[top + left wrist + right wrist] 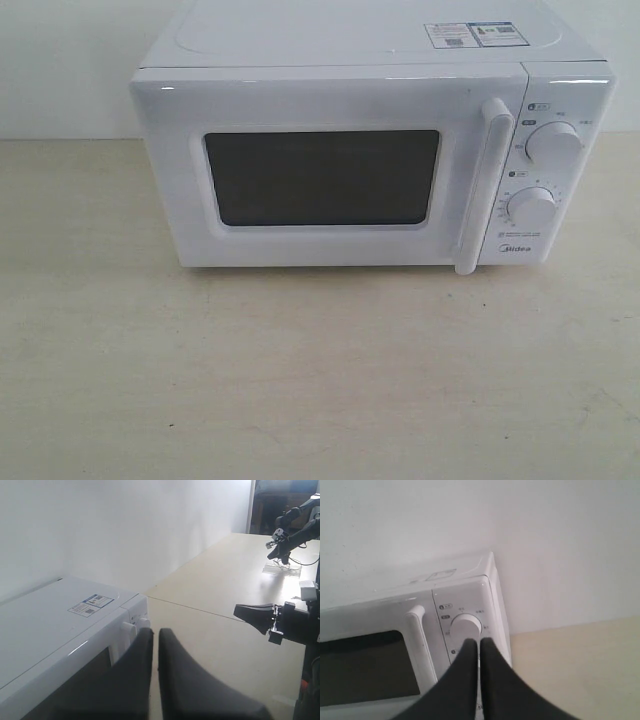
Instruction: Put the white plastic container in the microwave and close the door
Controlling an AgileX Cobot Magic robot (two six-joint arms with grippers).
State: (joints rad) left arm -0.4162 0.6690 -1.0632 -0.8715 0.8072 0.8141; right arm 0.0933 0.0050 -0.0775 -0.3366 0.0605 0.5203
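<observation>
One right gripper (479,642) near microwave (370,617) knob (465,624)

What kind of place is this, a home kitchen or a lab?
Probably a robotics lab or test room, not a kitchen: the microwave sits alone on a bare beige table against a plain white wall, and another robot arm stands farther off.

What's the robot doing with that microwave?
Not much right now. The microwave sits on the table with its door closed. The left gripper and the right gripper are both shut and empty, held in the air near the microwave without touching it. The container can't be seen anywhere, and the door's dark window doesn't show whether it is inside.
</observation>
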